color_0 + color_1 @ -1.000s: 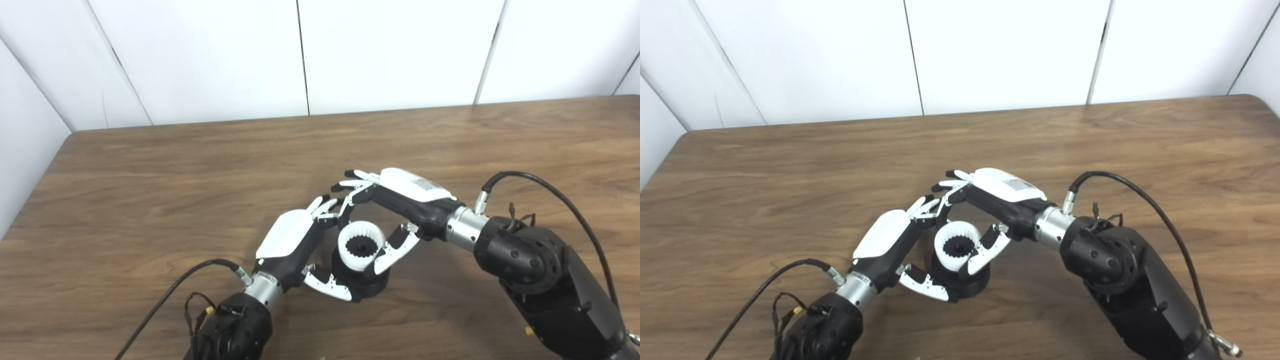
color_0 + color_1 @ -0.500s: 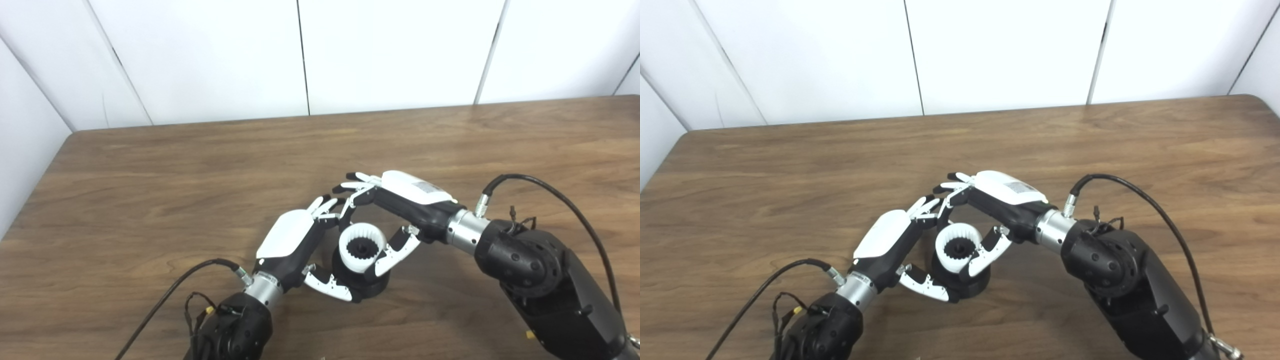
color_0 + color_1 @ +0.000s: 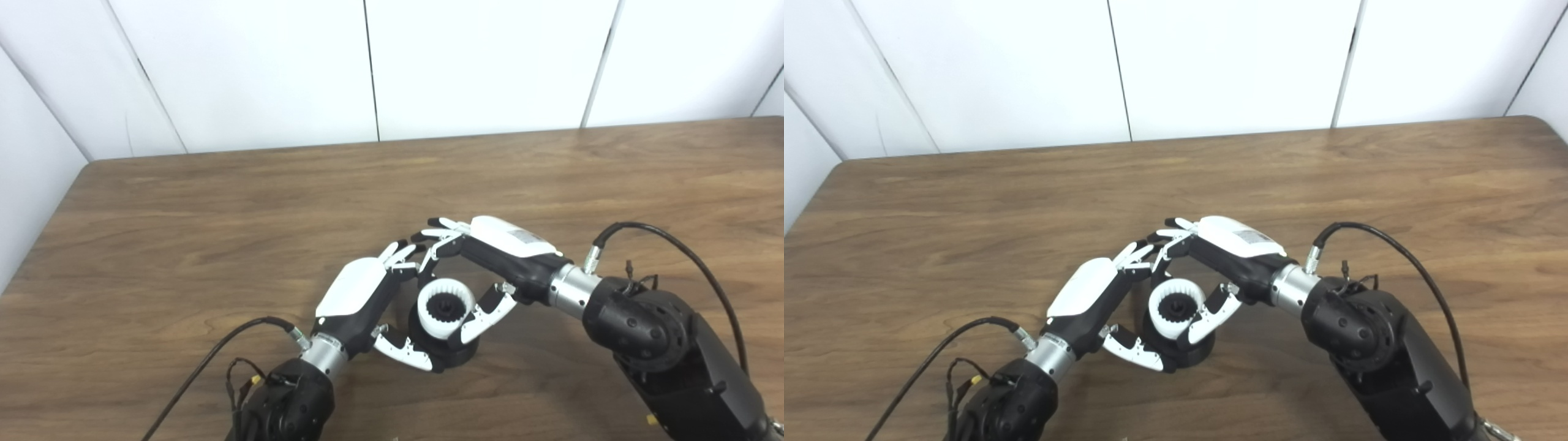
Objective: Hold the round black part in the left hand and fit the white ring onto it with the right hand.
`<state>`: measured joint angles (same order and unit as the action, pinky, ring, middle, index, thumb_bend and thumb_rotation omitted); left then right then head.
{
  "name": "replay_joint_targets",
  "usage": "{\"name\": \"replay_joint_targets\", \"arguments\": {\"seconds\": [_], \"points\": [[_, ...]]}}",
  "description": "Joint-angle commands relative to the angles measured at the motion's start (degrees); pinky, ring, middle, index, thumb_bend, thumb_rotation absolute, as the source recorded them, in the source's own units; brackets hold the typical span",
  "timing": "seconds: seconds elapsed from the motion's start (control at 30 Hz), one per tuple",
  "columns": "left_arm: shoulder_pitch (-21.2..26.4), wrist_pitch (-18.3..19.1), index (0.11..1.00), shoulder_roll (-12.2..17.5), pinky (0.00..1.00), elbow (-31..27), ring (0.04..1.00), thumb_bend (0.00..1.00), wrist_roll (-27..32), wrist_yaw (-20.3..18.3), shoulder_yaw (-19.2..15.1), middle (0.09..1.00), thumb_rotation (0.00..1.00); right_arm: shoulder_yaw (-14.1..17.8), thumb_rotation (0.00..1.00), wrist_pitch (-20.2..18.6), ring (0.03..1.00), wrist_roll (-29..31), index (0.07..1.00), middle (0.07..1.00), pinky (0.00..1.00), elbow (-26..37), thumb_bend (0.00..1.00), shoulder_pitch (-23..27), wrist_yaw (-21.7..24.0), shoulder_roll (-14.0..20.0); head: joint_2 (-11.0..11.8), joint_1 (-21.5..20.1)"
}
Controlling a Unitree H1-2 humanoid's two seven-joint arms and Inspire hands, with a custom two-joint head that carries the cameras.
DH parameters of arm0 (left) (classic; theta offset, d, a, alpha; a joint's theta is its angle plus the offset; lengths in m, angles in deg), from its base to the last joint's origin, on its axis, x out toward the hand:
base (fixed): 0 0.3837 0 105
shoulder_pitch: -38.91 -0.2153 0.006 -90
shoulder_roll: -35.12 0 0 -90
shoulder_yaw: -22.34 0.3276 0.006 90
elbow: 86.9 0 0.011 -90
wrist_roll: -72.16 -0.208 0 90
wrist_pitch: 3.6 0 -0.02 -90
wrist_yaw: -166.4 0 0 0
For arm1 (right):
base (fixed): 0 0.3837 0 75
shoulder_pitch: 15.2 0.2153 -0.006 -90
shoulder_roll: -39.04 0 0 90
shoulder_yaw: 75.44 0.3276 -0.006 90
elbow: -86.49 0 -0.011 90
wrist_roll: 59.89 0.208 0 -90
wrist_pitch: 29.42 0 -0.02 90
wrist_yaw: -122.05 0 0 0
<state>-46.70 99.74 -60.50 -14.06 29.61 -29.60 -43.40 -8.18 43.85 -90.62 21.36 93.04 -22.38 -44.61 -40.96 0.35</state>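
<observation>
A round black part [image 3: 446,356] stands on the wooden table near its front middle. My left hand [image 3: 361,297] is shut on it, thumb along the near base and fingers curled round the far side. A white ring [image 3: 442,309] with a toothed inner wall sits over the black part's top, whose dark hub shows through its hole. My right hand [image 3: 496,260] is shut on the ring, its thumb against the ring's right side and its fingers arched over the far side. The fingertips of the two hands nearly meet behind the ring.
The wooden table [image 3: 245,202] stretches far to the back and both sides, ending at white wall panels [image 3: 367,67]. A black cable [image 3: 202,367] trails from the left wrist and another cable [image 3: 686,245] loops off the right forearm.
The right hand and the white ring have sunk a little onto the black part and shifted slightly right. The left hand and the black part stay put.
</observation>
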Motion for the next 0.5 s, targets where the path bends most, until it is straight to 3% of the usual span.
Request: {"name": "replay_joint_targets", "arguments": {"seconds": [0.0, 0.47], "points": [[-0.53, 1.7, 0.585, 1.18, 0.88, 0.23, 1.0, 0.98, -1.1, -1.36, -0.41, 0.948, 0.21, 0.46, 0.15, 1.78, 1.0, 0.09, 0.49, 0.914, 1.0, 0.38, 0.52, 0.91, -0.71, 0.55, -0.03, 0.0], [-0.76, 1.76, 0.584, 0.94, 0.92, -0.22, 1.0, 0.97, -1.13, -1.57, -0.8, 0.952, 0.2, 0.1, 0.16, 2.21, 1.0, -0.32, 0.491, 0.916, 1.0, -0.43, 0.52, 0.05, -1.34, 0.17, -0.22, 0.4]]}}
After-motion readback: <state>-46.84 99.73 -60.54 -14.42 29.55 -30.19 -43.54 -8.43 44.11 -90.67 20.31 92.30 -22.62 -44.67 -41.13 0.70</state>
